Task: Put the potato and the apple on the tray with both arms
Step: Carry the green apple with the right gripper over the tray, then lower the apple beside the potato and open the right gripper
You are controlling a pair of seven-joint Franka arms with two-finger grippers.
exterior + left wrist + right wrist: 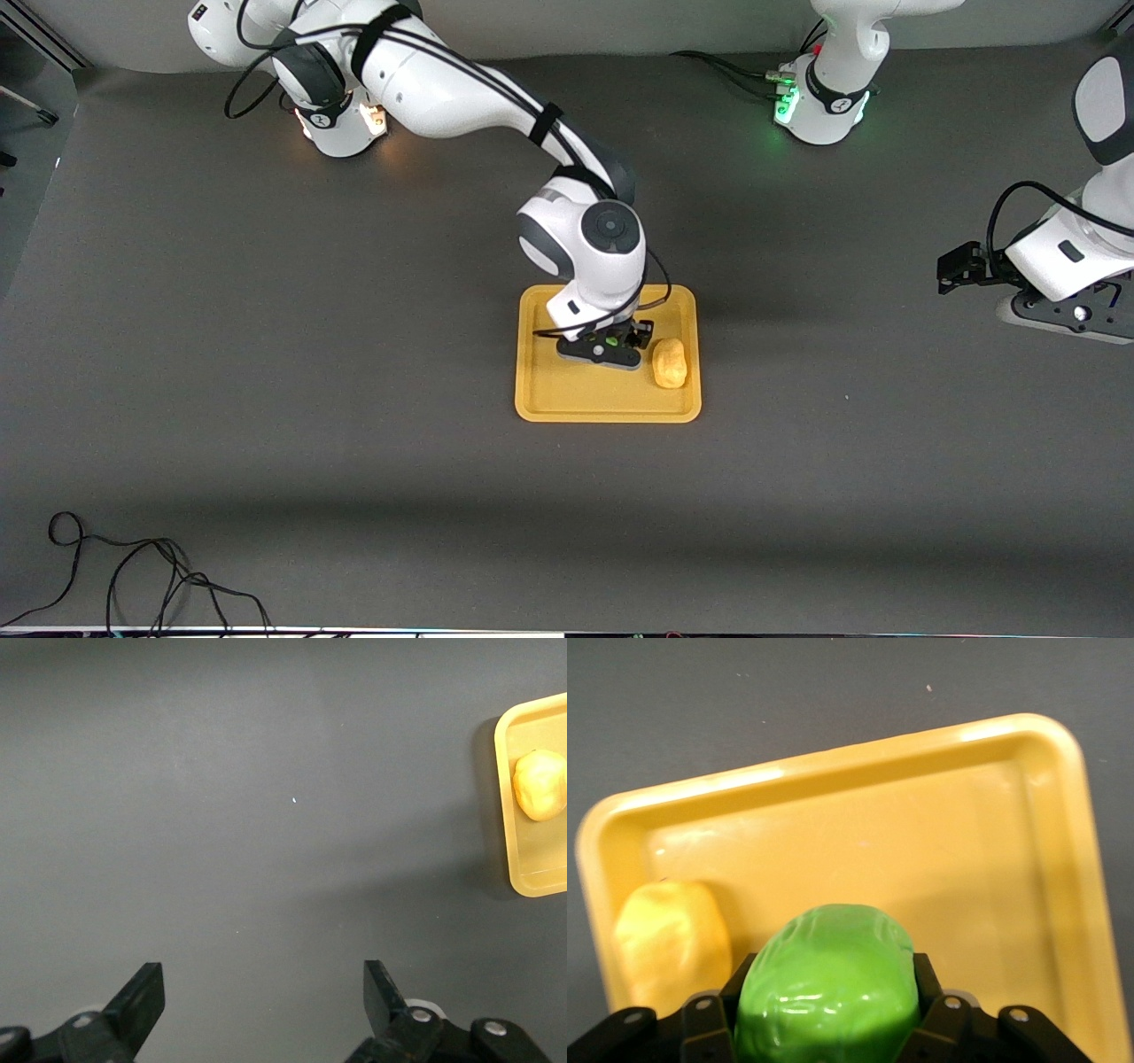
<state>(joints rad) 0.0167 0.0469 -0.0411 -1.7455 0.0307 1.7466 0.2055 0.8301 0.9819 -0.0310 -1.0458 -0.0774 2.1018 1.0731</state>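
Note:
The yellow-orange tray [567,403] lies mid-table. The potato [671,362] rests in it at the side toward the left arm's end. My right gripper [611,341] is low over the tray beside the potato, shut on the green apple [610,339]. In the right wrist view the apple [828,983] fills the jaws, with the potato [671,943] and the tray floor [921,842] below. My left gripper [952,268] waits over bare table toward the left arm's end. It is open and empty [263,992], and its view also shows the tray's edge [523,877] and the potato [539,784].
Loose black cables [133,576] lie at the table's near edge toward the right arm's end. The two arm bases [341,124] [819,106] stand along the table's edge farthest from the front camera. Dark grey table surface surrounds the tray.

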